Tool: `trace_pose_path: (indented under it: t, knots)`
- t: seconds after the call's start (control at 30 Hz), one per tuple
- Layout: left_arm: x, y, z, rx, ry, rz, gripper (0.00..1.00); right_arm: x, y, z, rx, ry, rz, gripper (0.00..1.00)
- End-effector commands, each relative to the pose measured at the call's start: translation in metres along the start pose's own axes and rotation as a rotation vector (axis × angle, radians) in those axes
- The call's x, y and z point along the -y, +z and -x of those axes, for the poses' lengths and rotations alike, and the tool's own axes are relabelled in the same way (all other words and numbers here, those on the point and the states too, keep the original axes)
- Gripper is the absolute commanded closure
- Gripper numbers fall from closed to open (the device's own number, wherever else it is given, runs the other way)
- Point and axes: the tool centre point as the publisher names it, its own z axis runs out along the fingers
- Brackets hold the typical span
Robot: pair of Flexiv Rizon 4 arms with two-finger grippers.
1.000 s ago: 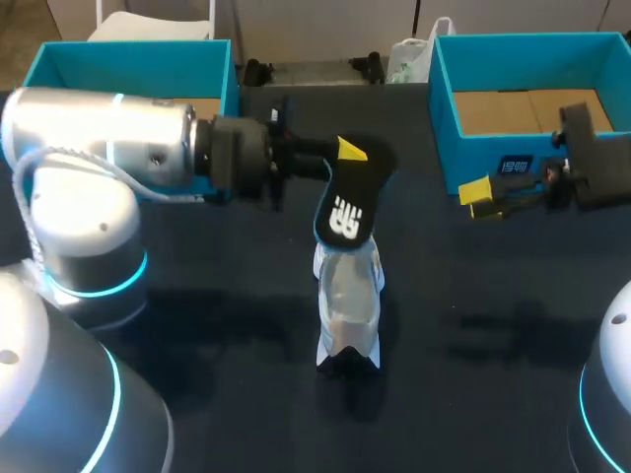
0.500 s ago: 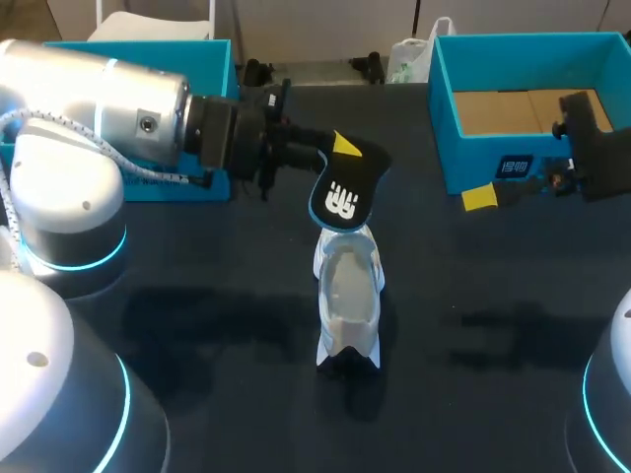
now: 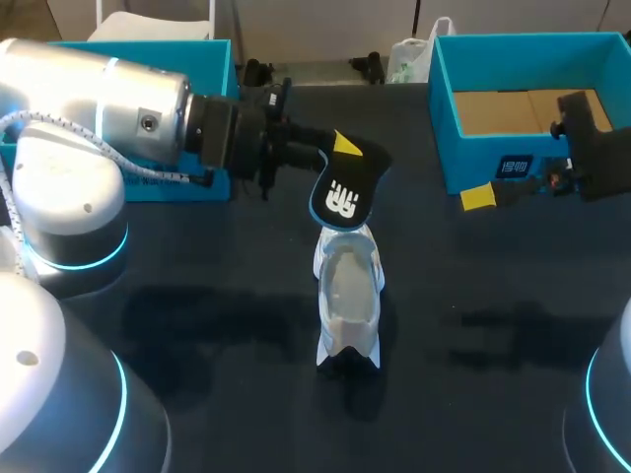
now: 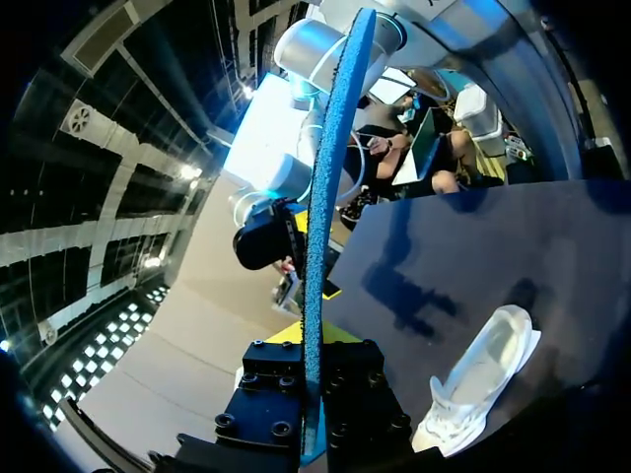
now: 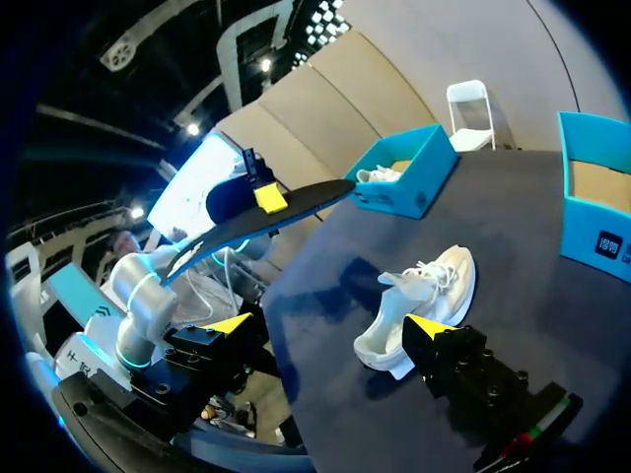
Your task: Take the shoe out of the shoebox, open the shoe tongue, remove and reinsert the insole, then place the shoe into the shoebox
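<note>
Head view: insole (image 3: 342, 200) in left pincer (image 3: 340, 154)

Silver, barrel-shaped left arm (image 3: 108, 103), with glowing cyan rings (image 3: 89, 259) at the joints further back from the gripper. White braided cable (image 3: 148, 174) looped along the casing. Black flange ahead, then black left gripper (image 3: 343, 150), yellow-tipped. Black, boxy right gripper (image 5: 328, 325) with two yellow tips and round screw heads on the finger blocks.
</note>
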Motion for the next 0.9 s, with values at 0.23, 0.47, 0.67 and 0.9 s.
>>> trace_pose_path:
  t: [0.23, 0.47, 0.67, 0.9]
  knots:
    - [0.003, 0.002, -0.007, -0.006, -0.084, -0.036, 1.00, 0.002, -0.002, -0.003, 0.069, -0.219, -0.050, 0.00]
    - [-0.001, -0.005, -0.015, 0.000, -0.248, -0.079, 1.00, 0.003, 0.001, 0.000, 0.016, -0.334, -0.088, 0.00]
    - [-0.007, -0.016, -0.017, 0.002, -0.365, -0.116, 1.00, 0.003, 0.001, 0.000, 0.016, -0.334, -0.088, 0.00]
    - [-0.004, -0.023, -0.027, 0.040, -0.435, -0.152, 1.00, 0.003, 0.003, 0.005, 0.043, -0.397, -0.061, 0.00]
